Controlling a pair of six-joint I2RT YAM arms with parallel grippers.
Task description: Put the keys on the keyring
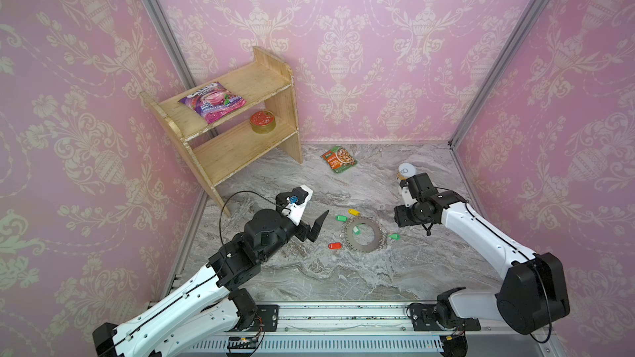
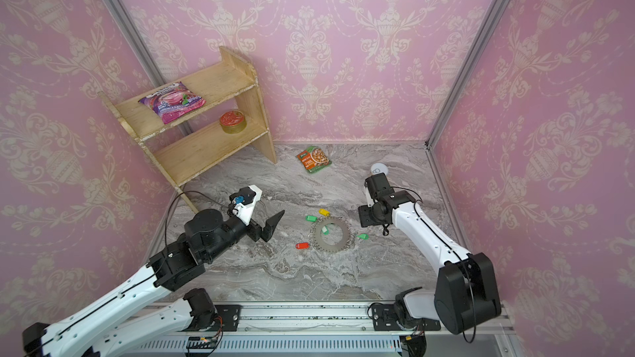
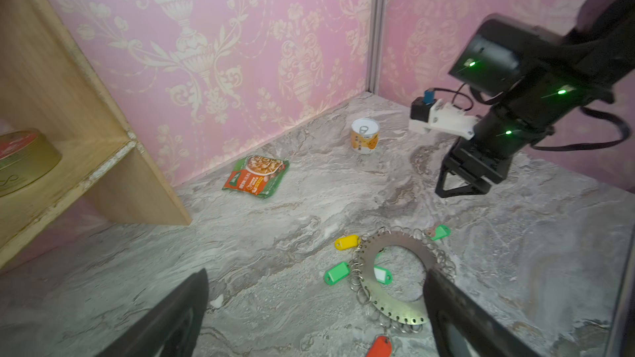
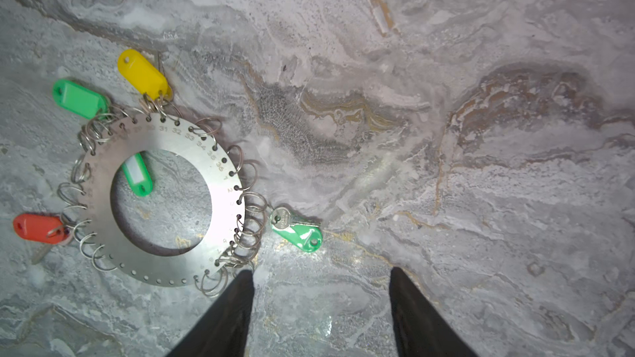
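Right end effector (image 4: pixel 320 269): jaws partway apart, nothing between them, no grip on anything. It hangs over the bare table (image 4: pixel 481 166), on the right of the keyring (image 4: pixel 226 180) in both top views, not touching it. The closest thing is the green key with metal blade (image 4: pixel 297 230), flat on the table just beside the wire loops on the keyring's right rim. Can't tell if it is hooked on.

Left end effector (image 1: pixel 318 226): jaws wide apart, empty, above the table on the left of the keyring, clear of it.

The keyring lies flat mid-table between the two end effectors. The yellow key (image 4: pixel 142 72) is at the loops on the far rim, tag pointing outward. The plain green key (image 4: pixel 80 97) is next to it, also at the loops. The red key (image 4: pixel 36 228) is at the near-left rim, with a loop over its end. The white-label green key (image 4: pixel 137 175) sits inside the big hole, one end at the plate's inner edge.

Farther out, a food packet (image 1: pixel 338 159) and a can (image 3: pixel 365 135) are toward the back wall. A wooden shelf (image 1: pixel 233 156) stands back left, with a purple packet (image 1: pixel 213 101) on the upper board and a red-lidded tin (image 1: pixel 263 121) on the lower.
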